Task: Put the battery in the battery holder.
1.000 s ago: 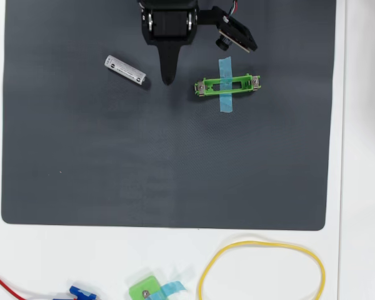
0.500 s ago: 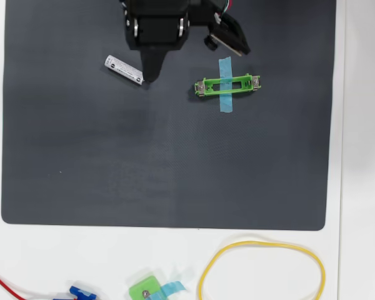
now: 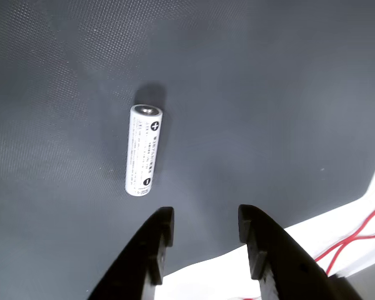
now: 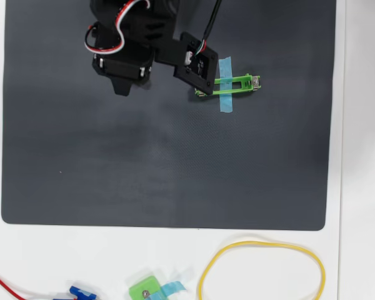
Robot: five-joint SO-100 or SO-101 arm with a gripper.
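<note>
Upper-left of centre in the wrist view, the small silver-white cylindrical battery (image 3: 143, 150) lies flat on dark mat, gripper (image 3: 204, 226) spread empty just below; looks light, rigid, slick, roll-prone, so pinch mid-body across its width.

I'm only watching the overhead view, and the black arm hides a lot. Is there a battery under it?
Observer: Yes. In the wrist view the battery lies flat on the dark mat, with nothing touching it.
Operator: Is the claw open?
Observer: Open. The gripper shows a clear gap, and the battery sits just beyond its fingertips, slightly to the left.
Operator: Which end faces away?
Observer: The plus-marked end points away from the gripper.
</note>
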